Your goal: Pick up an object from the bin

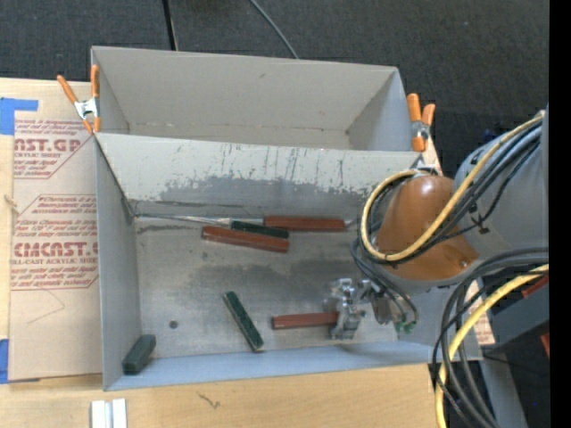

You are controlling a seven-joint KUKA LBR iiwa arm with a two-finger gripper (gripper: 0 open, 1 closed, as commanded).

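Stick [302, 321], reddish-brown, lies along the 9-to-3 line near the bin's [116, 275] 5 o'clock corner, its 3 o'clock end at the fingers [344, 326]; their spread we cannot tell

Bin [178, 283] was dull, scratched metal; red-brown sticks [245, 238] looked matt; arm's orange cover [428, 230] was glossy.

By the back wall of the bin [178, 283], at 12 o'clock, a red-brown stick [245, 238] lies touching a short dark green stick [260, 229]. A second red-brown stick [303, 224] lies just beside them toward 1 o'clock. A slanted dark green stick [243, 320] lies at 6 o'clock, and a dark green block [138, 353] sits in the 8 o'clock corner.
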